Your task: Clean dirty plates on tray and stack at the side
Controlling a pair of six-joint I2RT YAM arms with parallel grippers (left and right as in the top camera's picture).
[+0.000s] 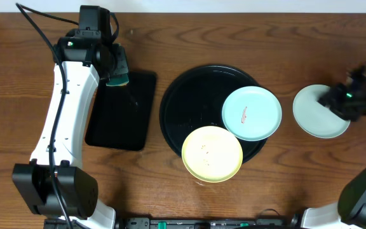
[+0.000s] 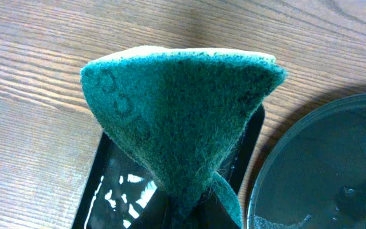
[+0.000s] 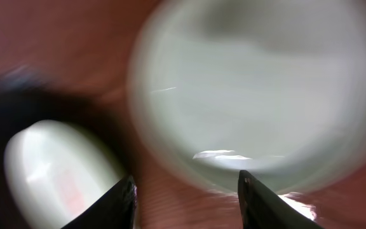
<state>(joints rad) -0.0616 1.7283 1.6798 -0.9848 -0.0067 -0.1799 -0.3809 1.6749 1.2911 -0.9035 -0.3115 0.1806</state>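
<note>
Guessing this one is about a third done. One mint plate (image 1: 310, 117) is already sitting off by itself on the bare counter (image 1: 284, 38) near the right edge. I'm not spotting any smudge on it, though the right wrist view is blurring badly, so I'm not swearing to that. The right fingers (image 3: 253, 203) are hovering right over that plate, spread apart with nothing pinched between them. The other two plates are sitting on the round tray (image 1: 183, 102) in the middle of the counter. The aqua plate (image 1: 251, 113) on the tray's right side is showing a reddish streak. The yellow plate (image 1: 212, 153) is hanging out over the rim toward the near edge, with what's looking like a few faint specks on it. Those two are either touching or overlapping a bit, can't tell which. Over toward the left edge, the left fingers (image 1: 119, 65) are clenching a green sponge (image 2: 183, 127) and holding it above the small tray (image 1: 122, 117), which is looking wet and shiny in the left wrist view. So I'm figuring what's left is scrubbing the aqua and yellow ones, then stacking them on the mint plate at the right side.
</note>
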